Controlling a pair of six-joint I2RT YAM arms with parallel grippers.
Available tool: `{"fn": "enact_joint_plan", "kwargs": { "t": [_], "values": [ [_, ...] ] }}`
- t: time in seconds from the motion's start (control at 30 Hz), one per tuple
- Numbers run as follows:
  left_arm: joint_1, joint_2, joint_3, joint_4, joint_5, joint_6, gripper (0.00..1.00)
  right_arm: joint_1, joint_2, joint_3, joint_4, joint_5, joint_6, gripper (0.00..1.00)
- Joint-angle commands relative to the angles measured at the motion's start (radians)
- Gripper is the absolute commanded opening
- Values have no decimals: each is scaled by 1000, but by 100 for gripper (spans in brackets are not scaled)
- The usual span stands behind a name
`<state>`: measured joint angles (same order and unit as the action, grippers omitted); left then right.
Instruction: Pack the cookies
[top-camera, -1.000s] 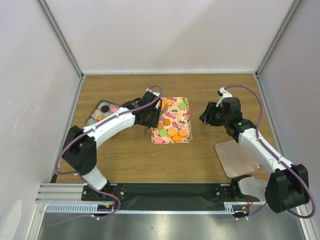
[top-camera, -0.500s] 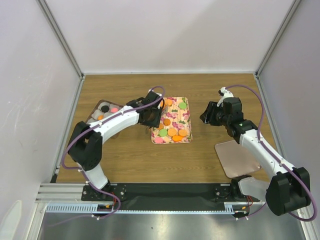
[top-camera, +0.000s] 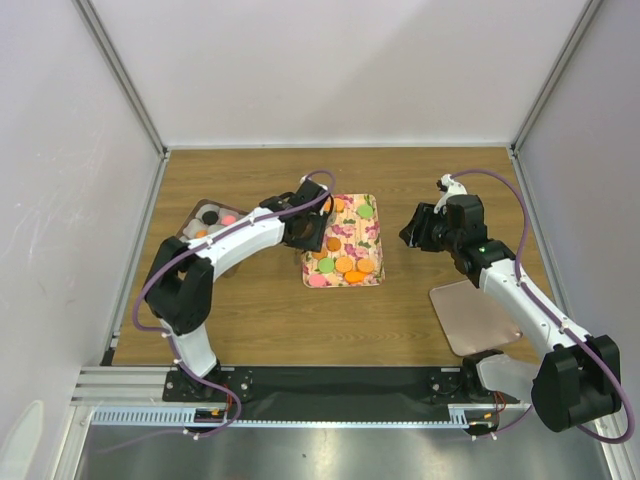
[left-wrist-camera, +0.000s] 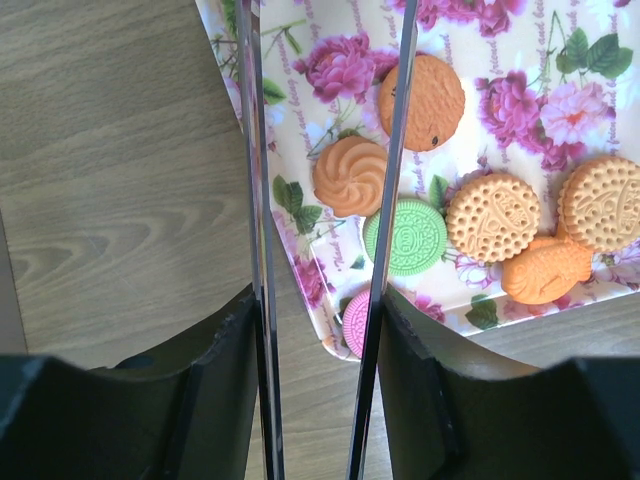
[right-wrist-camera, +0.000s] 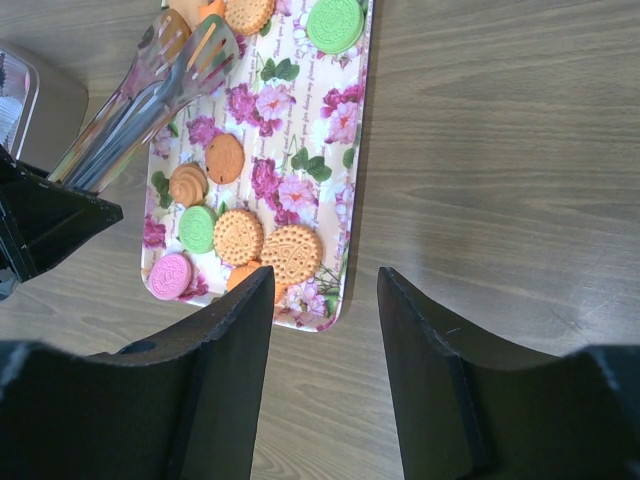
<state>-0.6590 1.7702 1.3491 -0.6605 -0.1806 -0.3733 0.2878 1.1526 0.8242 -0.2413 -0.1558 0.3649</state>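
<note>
Your left gripper (left-wrist-camera: 318, 330) is clamped on the tongs (left-wrist-camera: 256, 150), whose blades stand apart over the floral tray (left-wrist-camera: 340, 60) where the cookies (left-wrist-camera: 350, 176) lie; squeeze gently on one cookie only, lift it flat, and hold the empty, spread right gripper (right-wrist-camera: 322, 285) aside

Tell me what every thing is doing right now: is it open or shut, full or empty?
Left gripper: jaws shut on the tongs.
Right gripper: jaws open, holding nothing.
Tongs: blades apart, over the tray.
Tray: flat on the table, cookies lying in it.
Box: open, a few cookies inside.
Brown lid: off, flat on the table.
</note>
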Motion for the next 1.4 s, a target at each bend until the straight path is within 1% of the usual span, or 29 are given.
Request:
{"fn": "enact_joint_plan", "kwargs": {
  "t": [0.0,0.23,0.33,0.53,0.57,0.7,1.07,1.37],
  "values": [
    [-10,8,51,16,-19,14,50,-4,-27,3,25,-5,-7,52],
    [-11,20,51,9,-40,20,48,-4,-25,1,23,-5,-6,52],
    [-13,26,51,9,-46,24,45,-3,-27,1,23,-5,-6,52],
    [-17,29,64,-10,-65,34,37,-3,-30,3,23,-7,-6,51],
    [-19,28,70,-17,-68,36,34,-3,-28,1,25,-5,-4,52],
    [-24,-3,79,-44,-82,45,30,-4,-31,3,23,-7,-3,51],
    [-24,-153,75,-100,-72,70,28,-3,-28,3,27,-10,0,52],
    [-18,-274,44,-188,-135,80,28,-4,-27,3,28,-19,5,51]
  ]
}}
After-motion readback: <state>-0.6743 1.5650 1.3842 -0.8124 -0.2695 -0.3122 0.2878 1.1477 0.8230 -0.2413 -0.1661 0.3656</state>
